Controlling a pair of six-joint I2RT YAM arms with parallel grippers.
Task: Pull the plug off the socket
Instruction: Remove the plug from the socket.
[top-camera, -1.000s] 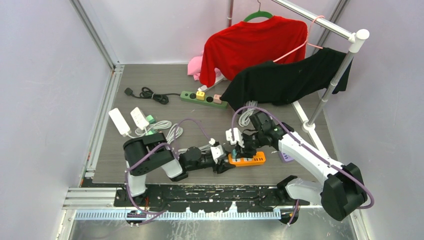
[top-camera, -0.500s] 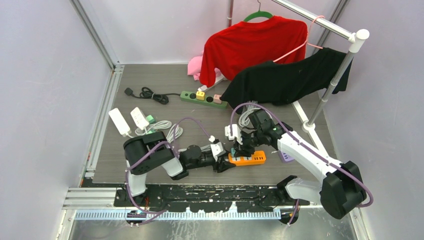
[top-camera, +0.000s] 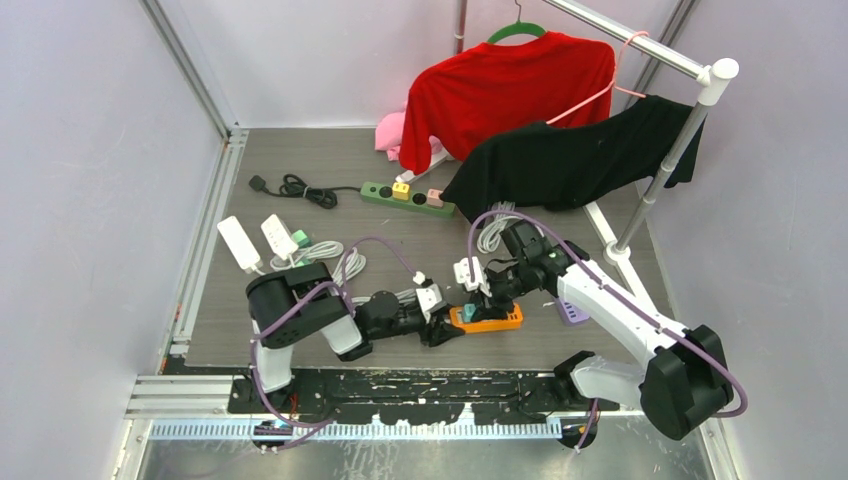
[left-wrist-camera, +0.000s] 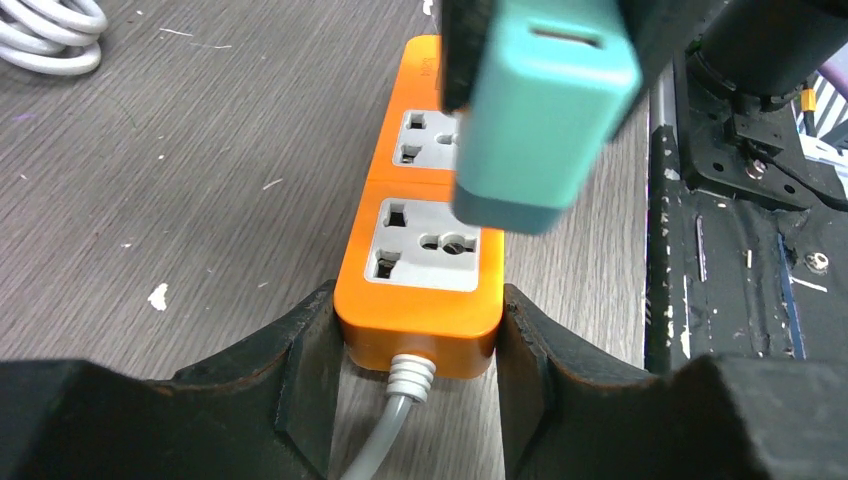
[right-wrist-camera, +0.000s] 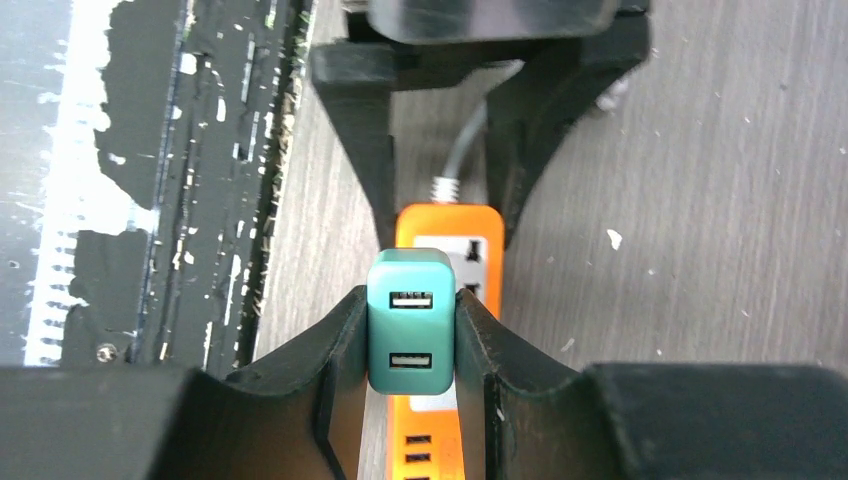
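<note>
gripping the orange power strip (top-camera: 492, 320) at its cord end with the left hand (left-wrist-camera: 418, 325), one black finger pressed to each long side, with the grey cable leaving between them toward the wrist camera. pinching the teal plug (right-wrist-camera: 410, 320) in the right hand (right-wrist-camera: 410, 345), fingers tight on its two flat sides, with two usb ports facing that wrist camera. holding it above the strip, over the line between the first and second sockets, slightly tilted. looks lifted off in the left wrist view, but with the prongs hidden from both wrists, cannot tell for certain. showing the nearest socket bare and the next one partly behind the plug. resting the strip on the grey wood-grain table (top-camera: 300, 180), near the front edge, between the two arms. farther back: green power strip (top-camera: 407, 198), two white strips (top-camera: 258, 240) with coiled cables at the left, red shirt (top-camera: 510, 90) and black garment (top-camera: 570, 160) hung on a rack.
</note>
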